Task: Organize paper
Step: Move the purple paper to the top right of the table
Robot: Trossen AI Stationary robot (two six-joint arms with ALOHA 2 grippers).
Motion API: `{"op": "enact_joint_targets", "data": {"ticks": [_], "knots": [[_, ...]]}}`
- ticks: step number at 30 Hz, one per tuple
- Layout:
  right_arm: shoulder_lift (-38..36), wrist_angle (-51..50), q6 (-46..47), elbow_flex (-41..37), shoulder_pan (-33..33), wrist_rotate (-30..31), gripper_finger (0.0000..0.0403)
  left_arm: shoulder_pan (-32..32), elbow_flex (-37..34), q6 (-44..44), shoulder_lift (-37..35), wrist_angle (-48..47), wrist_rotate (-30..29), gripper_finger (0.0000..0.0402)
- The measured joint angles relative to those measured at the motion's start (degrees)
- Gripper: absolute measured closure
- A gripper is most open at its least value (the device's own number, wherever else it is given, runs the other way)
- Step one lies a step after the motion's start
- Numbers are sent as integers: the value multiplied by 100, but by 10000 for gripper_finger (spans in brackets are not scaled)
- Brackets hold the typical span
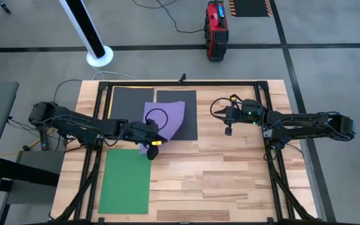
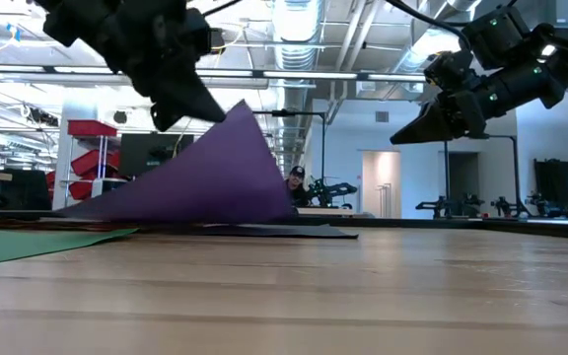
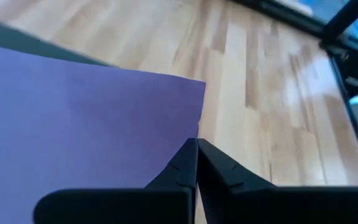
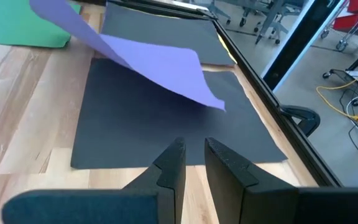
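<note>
A purple sheet point(image 1: 170, 117) is raised at its near left part, and its far part rests on a dark grey sheet point(image 1: 187, 128). My left gripper point(image 1: 150, 149) is shut on the purple sheet. A second dark grey sheet point(image 1: 131, 100) lies flat at the far left. A green sheet point(image 1: 127, 181) lies flat at the near left. My right gripper point(image 1: 229, 130) hangs above the table to the right of the sheets, open by a narrow gap point(image 4: 194, 149) with nothing between its fingers. My left gripper pinches the purple sheet's edge point(image 3: 197, 132), close to a corner, between its two fingertips; it looks like one layer. The fingers come from the table's left, slanting down. The held corner point(image 2: 235, 106) is lifted clear, and the sheet slopes down to the dark grey sheet point(image 2: 294, 231).
A black frame rail point(image 1: 186, 81) runs along the table's far side, with side rails point(image 1: 269, 156) on the left and right. Bare wood point(image 1: 230, 181) lies near and right of the sheets. A thin yellow edge point(image 4: 227, 55) shows along the far and left edges of the far-left dark sheet.
</note>
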Motion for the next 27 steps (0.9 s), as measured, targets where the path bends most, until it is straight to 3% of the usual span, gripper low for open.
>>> {"op": "enact_joint_targets", "data": {"ticks": [5,12,27], "knots": [[0,130,-228,17,94,-526,344,140,0,224,0,196,-213,401],[190,24,-608,500,616,-574,344,350,0,460,0,356,-135,401],[2824,-412,-1225,2698,931,-577,344,401,0,585,0,321,40,401]]}}
